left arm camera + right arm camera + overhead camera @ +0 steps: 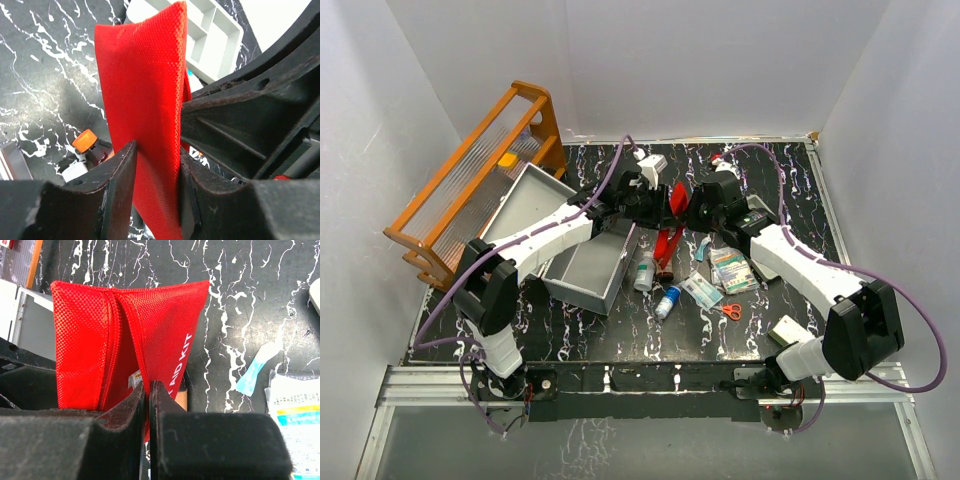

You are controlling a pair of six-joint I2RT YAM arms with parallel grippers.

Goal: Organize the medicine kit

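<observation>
My right pincer (149,390) clamps the red pouch (672,200), and my left pincer is still closing on it. The medicine kit (582,290) lies open just left, under my left arm. Bottles (643,272), packets (732,268) and scissors (731,311) lie below.

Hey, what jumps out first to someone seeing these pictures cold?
A bright red pouch, pinched by the right end effector, with the left end effector still closing on it, at mid-table. Left of it lies the open grey medicine kit, with an orange rack at the far-left corner.
</observation>
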